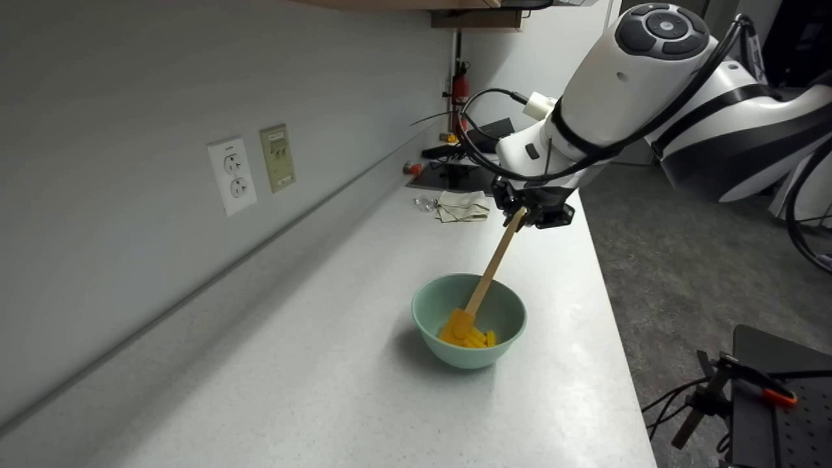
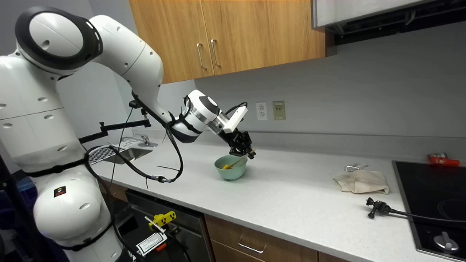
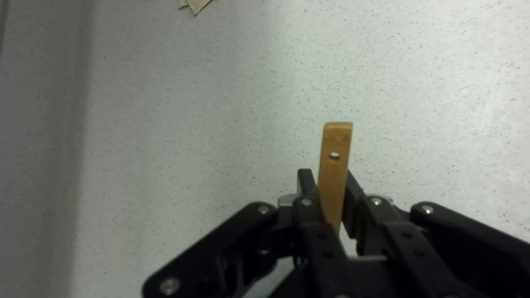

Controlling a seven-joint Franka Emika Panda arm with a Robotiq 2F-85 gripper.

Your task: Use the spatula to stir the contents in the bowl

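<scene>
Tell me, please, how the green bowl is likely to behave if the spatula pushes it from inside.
The bowl probably slides easily: it stands on the smooth-looking counter with nothing visible bracing it. It might tip under a high push, since it narrows toward its base. Its thin-looking walls suggest it is fairly light.

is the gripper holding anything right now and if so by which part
Yes: the gripper has the spatula, pinching its wooden handle near the upper end.

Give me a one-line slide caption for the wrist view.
The claw grips the wooden-handled spatula near its pierced end, above a pale speckled countertop.
</scene>
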